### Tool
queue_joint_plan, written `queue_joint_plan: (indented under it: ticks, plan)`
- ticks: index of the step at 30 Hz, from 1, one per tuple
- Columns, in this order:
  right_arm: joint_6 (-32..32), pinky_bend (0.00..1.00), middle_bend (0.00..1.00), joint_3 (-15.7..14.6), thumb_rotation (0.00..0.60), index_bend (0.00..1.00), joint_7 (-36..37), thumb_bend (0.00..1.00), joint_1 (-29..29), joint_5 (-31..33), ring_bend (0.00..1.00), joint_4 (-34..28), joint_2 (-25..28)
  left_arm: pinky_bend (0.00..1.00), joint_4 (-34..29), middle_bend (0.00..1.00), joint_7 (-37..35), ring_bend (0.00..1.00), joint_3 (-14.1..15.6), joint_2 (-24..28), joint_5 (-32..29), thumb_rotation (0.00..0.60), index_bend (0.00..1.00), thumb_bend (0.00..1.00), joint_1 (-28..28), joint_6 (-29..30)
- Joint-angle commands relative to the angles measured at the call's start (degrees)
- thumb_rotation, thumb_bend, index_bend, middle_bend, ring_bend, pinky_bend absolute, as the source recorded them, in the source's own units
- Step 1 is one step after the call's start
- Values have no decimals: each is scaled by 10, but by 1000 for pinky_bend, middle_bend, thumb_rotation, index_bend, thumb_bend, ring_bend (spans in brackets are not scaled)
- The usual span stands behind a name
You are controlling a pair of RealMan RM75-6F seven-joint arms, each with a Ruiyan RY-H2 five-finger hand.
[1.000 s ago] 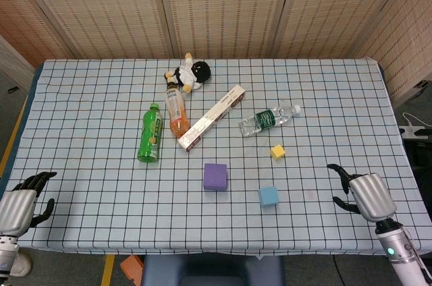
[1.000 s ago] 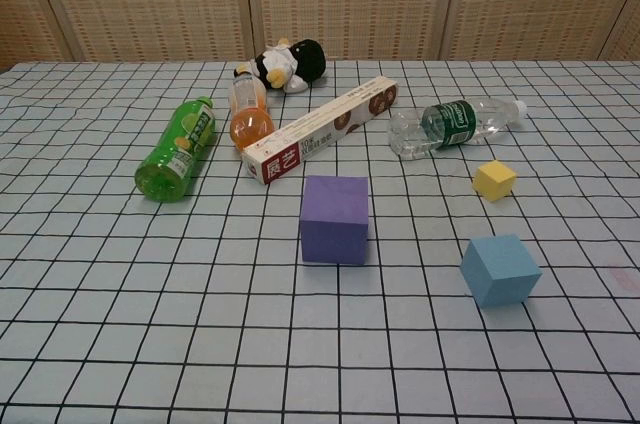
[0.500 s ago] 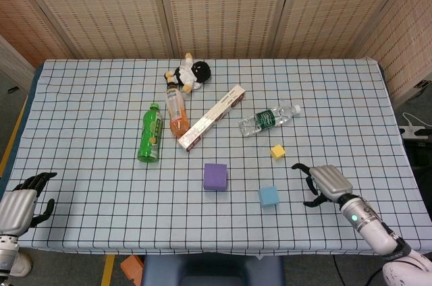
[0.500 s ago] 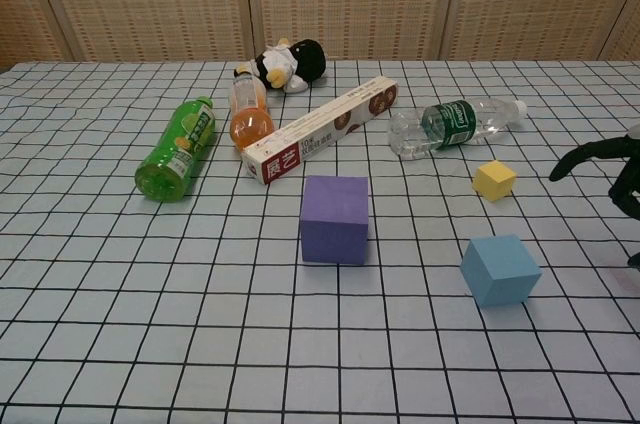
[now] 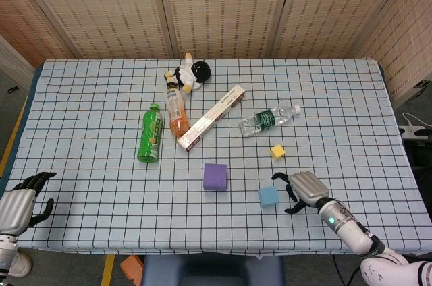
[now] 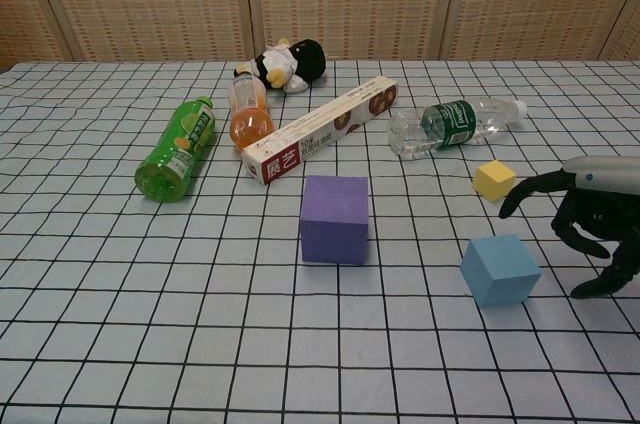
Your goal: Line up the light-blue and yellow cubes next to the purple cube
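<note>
- Your right hand (image 5: pixel 302 188): fingers spread and curled downward, holding nothing; it hovers just beside the light-blue cube (image 5: pixel 268 195), on that cube's right, not touching it as far as the chest view shows.
- Your left hand (image 5: pixel 19 204): at the near left table edge, fingers loosely apart, nothing in it; well apart from every cube.
- Light-blue cube: near the front of the table, to the right of the purple cube (image 5: pixel 215 176) and slightly nearer you, with a gap between them; turned at an angle to the grid lines.
- Yellow cube (image 5: pixel 277 152): the smallest of the three, farther back and to the right, just in front of the clear water bottle (image 5: pixel 268 118); apart from both other cubes.
- Purple cube: the largest, standing squarely near mid-table.
- Other stock, rear of table: red-and-white carton (image 5: pixel 211 117), orange drink bottle (image 5: pixel 175 110), green drink bottle (image 5: pixel 150 133), all lying down; plush toy (image 5: pixel 190 73) behind them.
- Table (image 5: pixel 81 97): checked cloth.
- Progress, judged: nothing lined up yet. You look set to grasp the light-blue cube first; both placements remain.
</note>
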Motion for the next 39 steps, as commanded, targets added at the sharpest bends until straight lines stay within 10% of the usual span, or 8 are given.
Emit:
queue_joint_plan:
  ticks: [1,39]
  plan:
    - [2,1000,758,-5,600,233,-11,0,4,9,825,2,-8,328,0,171,0,180,0,0,-1,600,201,499,0,-1]
    - [40,1000,819,-8,600,352,47,0,10,-44,885,136,-131,332,-6,173,-10,183,4,8,2,600,211,499,-1,-4]
